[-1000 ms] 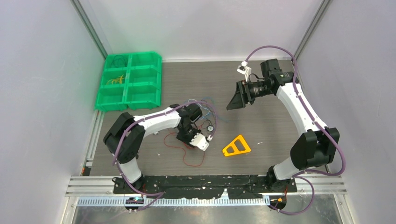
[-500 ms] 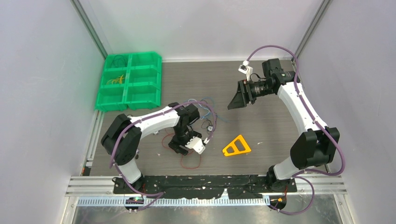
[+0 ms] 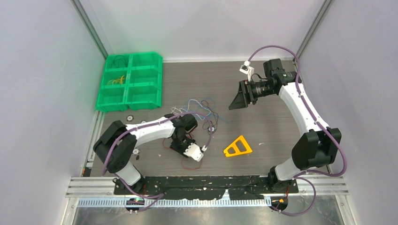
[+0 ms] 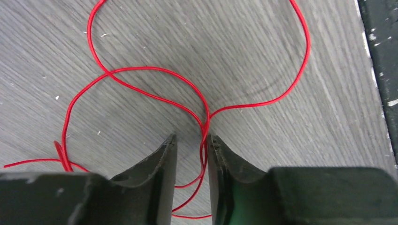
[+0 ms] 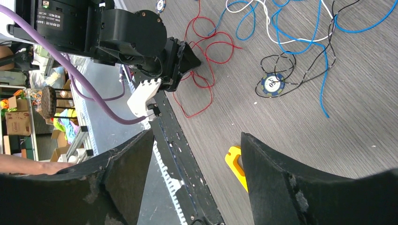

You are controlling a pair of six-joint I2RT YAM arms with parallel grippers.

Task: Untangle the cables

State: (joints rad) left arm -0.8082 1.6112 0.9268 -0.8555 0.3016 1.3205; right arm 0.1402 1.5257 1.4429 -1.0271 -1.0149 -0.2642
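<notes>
The grey wood-grain worktop (image 3: 263, 126) carries a green plastic six-compartment bin (image 3: 159, 84) at the upper left of the overhead view; a few thin wires lie in its left-hand compartments. The right gripper (image 3: 233, 104) hangs well above the surface at the upper right, jaws spread wide and holding nothing. The left gripper (image 4: 191, 143) is down on the worktop at lower centre. The cables (image 3: 202, 108), thin blue, white and black wires, lie in a loose knot just above the left arm, near mid-frame. A yellow triangular plastic piece (image 3: 230, 151) sits apart to the lower right of them. The thin red wire (image 4: 205, 123) has been drawn out below the knot. In the left wrist view its loops cross in the upper half of the frame, and two strands run down between the jaws, hard against the right-hand one. Those jaws stand only a narrow gap apart, with bare worktop showing between them, so the wire looks straddled, not clamped. A small blue-and-white round chip (image 5: 272, 84) sits among the black strands in the right wrist view. The step in hand appears to be securing the red wire to separate it from the rest. Next the jaws likely need to close fully on both strands, then pull away from the knot, low and slow, so the crossed loops slip open.
</notes>
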